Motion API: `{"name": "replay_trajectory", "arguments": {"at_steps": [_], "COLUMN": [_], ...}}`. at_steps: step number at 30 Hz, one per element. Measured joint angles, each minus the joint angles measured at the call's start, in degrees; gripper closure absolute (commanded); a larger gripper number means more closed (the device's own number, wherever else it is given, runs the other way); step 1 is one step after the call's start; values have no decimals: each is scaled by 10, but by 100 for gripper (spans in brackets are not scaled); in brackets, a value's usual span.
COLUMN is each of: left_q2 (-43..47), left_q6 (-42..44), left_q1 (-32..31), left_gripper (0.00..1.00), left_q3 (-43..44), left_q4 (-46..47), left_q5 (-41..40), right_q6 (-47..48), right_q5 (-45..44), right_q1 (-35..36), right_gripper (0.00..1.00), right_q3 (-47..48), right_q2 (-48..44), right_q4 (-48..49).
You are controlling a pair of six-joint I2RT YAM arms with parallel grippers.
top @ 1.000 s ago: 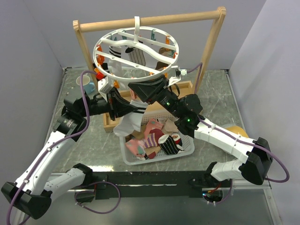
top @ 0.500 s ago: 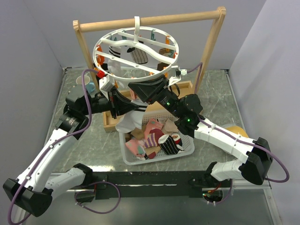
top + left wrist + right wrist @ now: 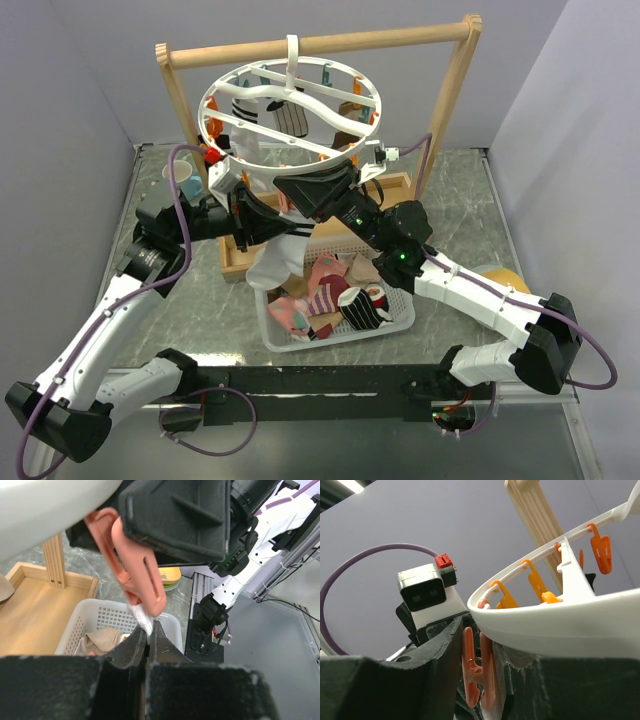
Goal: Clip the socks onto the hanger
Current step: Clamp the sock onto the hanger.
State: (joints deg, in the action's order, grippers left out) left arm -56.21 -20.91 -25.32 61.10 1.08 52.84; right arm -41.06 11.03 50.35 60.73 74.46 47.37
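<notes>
Left fingers (image 3: pixel 131 652) risen toward orange peg (image 3: pixel 137 565), pinching white striped sock (image 3: pixel 275 262), right fingers (image 3: pixel 440 652) squeezing that peg

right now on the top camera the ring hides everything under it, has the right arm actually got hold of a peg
Observer: Yes. In the right wrist view the right gripper has its jaws closed on either side of an orange peg that hangs under the rim of the hanger.
Operator: ok and is the left one's sock up at that peg
Observer: In the left wrist view the left gripper is shut on a white sock. The sock's edge sits right at the peg's lower end. I can't tell whether it is inside the peg.
Operator: any spare pegs close by
Observer: The right wrist view shows other pegs hanging further along the rim, and the farthest holds nothing.
</notes>
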Motion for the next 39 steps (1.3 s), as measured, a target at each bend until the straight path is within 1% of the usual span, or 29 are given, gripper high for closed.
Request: {"name": "replay_trajectory", "arguments": {"at_steps": [19,28,29,30,33,35,36,38,39], "left_q2": [7,7,6,5,5,5,5,5,5], "left_q6": [3,18,19,20,23,24,26,27,27], "left_q1": [0,3,4,4,5,7,8,10,10], "left_gripper": [99,99,99,99,99,99,99,99,99], "left_q3": [10,25,25,26,26,26,26,26,26], "left_q4": [0,-12,-14,-14,-18,-20,-20,-20,-20], "left_q5": [3,-5,-5,-7,-15,-22,-26,-34,-38], "right_q6": [0,1,2,3,7,14,18,27,33], "right_q5": [1,5,5,5,4,4,4,4,3], "right_q1": [0,-1,-1,-1,-1,-1,-1,-1,-1], "right_gripper": [100,100,98,88,69,61,54,48,43], "right_q3": [-2,-4,-4,-4,-4,-4,-4,-4,-4], "right_q2": [0,0,0,0,-3,-8,-12,-21,-25], "right_q4": [2,11,11,10,0,-11,-21,-39,-50]}}
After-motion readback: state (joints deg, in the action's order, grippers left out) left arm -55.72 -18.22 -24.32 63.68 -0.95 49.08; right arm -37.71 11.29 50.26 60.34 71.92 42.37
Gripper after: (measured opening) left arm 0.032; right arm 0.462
